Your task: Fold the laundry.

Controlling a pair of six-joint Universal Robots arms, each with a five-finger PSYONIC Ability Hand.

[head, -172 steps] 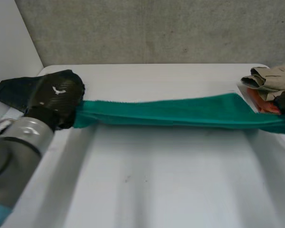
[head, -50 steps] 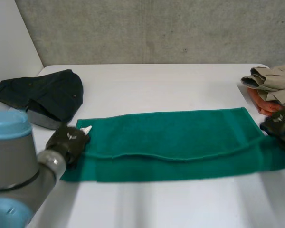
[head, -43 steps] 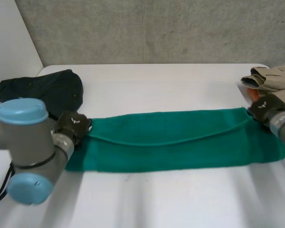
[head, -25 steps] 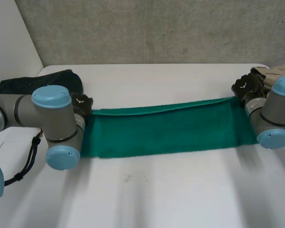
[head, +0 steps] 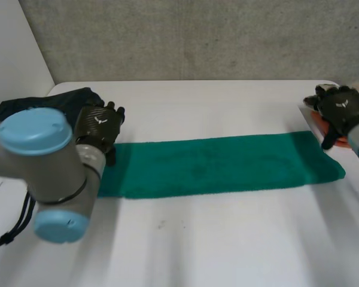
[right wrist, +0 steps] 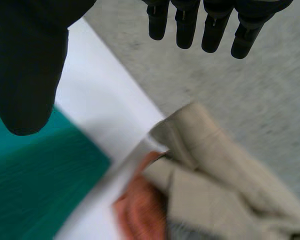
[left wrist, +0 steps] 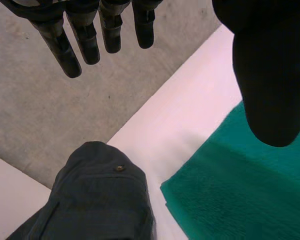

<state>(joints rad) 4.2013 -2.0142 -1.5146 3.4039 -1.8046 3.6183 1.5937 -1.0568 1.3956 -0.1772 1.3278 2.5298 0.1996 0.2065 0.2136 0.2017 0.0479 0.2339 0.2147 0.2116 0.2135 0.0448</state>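
The left robot hand and right robot hand are hovering open-fingered, empty, beside the ends of a long green terry towel.

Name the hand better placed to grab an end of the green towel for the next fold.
Probably left: the open left hand sits at the green towel's end; the open right hand hangs by the clothes pile.
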